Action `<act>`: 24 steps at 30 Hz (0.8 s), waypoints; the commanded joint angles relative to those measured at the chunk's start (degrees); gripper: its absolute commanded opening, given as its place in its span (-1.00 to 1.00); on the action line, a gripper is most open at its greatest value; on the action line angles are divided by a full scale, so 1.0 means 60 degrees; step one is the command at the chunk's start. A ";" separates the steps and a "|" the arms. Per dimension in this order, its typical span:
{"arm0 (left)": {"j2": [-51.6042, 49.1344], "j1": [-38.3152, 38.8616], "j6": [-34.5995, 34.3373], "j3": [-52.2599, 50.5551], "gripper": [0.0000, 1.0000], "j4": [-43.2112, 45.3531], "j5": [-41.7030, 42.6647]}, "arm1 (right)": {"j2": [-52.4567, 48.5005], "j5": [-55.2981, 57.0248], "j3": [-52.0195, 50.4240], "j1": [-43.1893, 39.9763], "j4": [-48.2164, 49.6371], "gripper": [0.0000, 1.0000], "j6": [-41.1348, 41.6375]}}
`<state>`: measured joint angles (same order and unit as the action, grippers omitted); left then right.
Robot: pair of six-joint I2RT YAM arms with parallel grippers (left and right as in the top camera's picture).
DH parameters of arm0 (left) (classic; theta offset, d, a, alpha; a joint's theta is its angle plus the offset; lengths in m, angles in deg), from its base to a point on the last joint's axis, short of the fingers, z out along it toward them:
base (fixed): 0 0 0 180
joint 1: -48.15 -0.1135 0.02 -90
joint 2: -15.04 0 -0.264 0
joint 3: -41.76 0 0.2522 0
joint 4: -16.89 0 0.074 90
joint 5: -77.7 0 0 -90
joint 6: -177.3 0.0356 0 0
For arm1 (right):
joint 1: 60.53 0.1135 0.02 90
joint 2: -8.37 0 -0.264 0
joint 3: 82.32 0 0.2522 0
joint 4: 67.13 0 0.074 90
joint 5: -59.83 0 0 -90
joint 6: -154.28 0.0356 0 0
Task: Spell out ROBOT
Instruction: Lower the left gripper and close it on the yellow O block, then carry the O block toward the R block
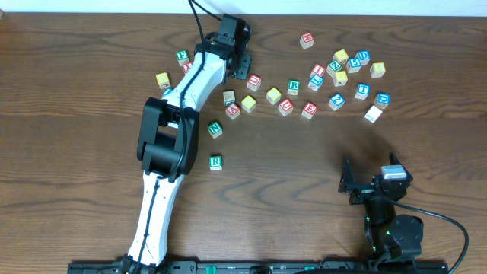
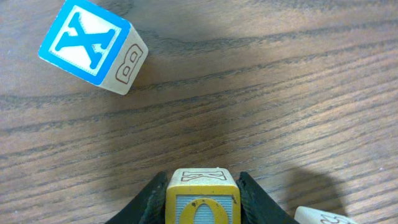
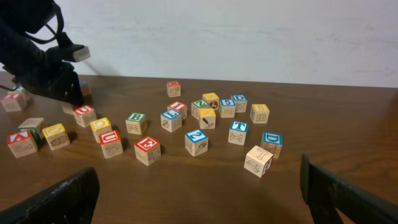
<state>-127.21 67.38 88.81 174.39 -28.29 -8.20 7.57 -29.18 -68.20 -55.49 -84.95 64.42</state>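
Note:
In the left wrist view my left gripper [image 2: 203,185] is shut on a yellow-framed O cube [image 2: 202,205], with a black finger pressed against each side, low over the wood. Overhead, that gripper [image 1: 237,67] sits at the back of the table among the cubes and hides the O. The green-framed R cube [image 1: 216,161] lies alone toward the middle. The green B [image 1: 293,86] and the blue T [image 1: 363,90] sit in the scattered group behind it. My right gripper [image 1: 373,181] stands open and empty at the front right.
A blue X cube [image 2: 87,45] lies tilted just beyond the held cube. The green N cube [image 1: 215,129] sits near the left arm's elbow. Several red-lettered and yellow cubes [image 1: 273,94] are spread across the back. The right wrist view shows bare wood between its fingers [image 3: 348,193].

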 commanded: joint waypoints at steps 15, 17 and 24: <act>-0.0131 -0.0047 0.0051 -0.0095 -0.73 -0.0113 -0.0109 | 0.0022 -0.0055 -0.0007 -0.0055 -0.0040 0.99 -0.0102; -0.0113 -0.0047 0.0051 -0.0091 -0.75 -0.0200 -0.0109 | 0.0022 -0.0051 -0.0007 -0.0055 -0.0040 0.98 -0.0102; 0.0481 -0.0047 -0.0484 -0.0073 -0.85 -0.0466 0.0011 | 0.0022 -0.0051 -0.0011 -0.0055 -0.0040 0.99 -0.0102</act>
<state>-126.86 67.38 88.20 174.39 -30.08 -8.16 7.57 -29.18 -68.20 -55.49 -84.93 64.42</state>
